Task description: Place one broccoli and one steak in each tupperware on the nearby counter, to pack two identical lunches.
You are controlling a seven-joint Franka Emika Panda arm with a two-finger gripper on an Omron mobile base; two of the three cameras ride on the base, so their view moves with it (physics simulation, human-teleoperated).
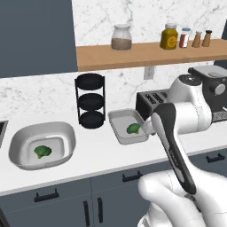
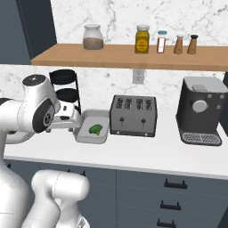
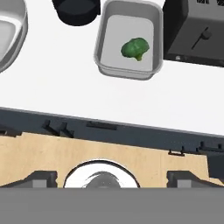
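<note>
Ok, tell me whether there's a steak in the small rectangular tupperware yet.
No, the small rectangular tupperware holds a single broccoli on its bare floor.

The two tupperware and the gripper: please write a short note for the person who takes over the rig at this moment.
Gripper: open, holding nothing; in the hand view it looks down from above the counter's front edge.
Large tupperware: at the left of the counter, with one broccoli inside.
Small tupperware: between the black rack and the toaster, with one broccoli inside.
Done: one broccoli in each container.
Left: one steak in each container. I see no steak in these views, so it must first be found.
</note>
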